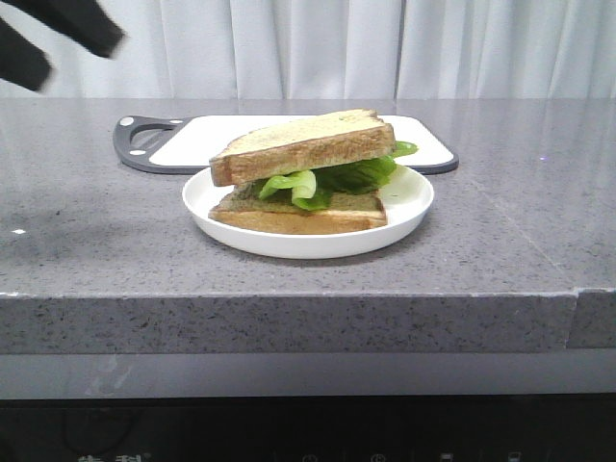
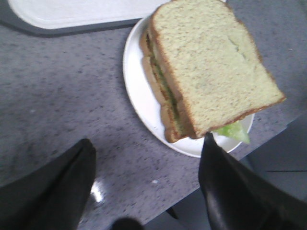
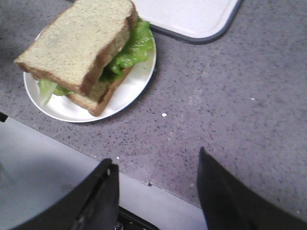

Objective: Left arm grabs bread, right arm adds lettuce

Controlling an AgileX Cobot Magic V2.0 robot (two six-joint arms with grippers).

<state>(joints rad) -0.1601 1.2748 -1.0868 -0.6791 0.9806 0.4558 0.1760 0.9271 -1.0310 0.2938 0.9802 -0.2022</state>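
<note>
The bread (image 1: 303,144), a thick squarish toast slice, lies tilted on top of the green lettuce (image 1: 337,178), which rests on a thinner slice (image 1: 298,214) on the white plate (image 1: 308,241). In the left wrist view the bread (image 2: 211,67) covers most of the lettuce (image 2: 233,130). In the right wrist view the lettuce (image 3: 132,48) sticks out from under the bread (image 3: 76,40). My left gripper (image 1: 82,58) is raised at the far left, open and empty (image 2: 147,140). My right gripper (image 3: 154,157) is open and empty over the table's front edge, out of the front view.
A white cutting board with a dark rim (image 1: 192,140) lies behind the plate; it also shows in the left wrist view (image 2: 72,12) and the right wrist view (image 3: 187,17). The grey speckled counter (image 1: 500,221) ends in a front edge close to the plate.
</note>
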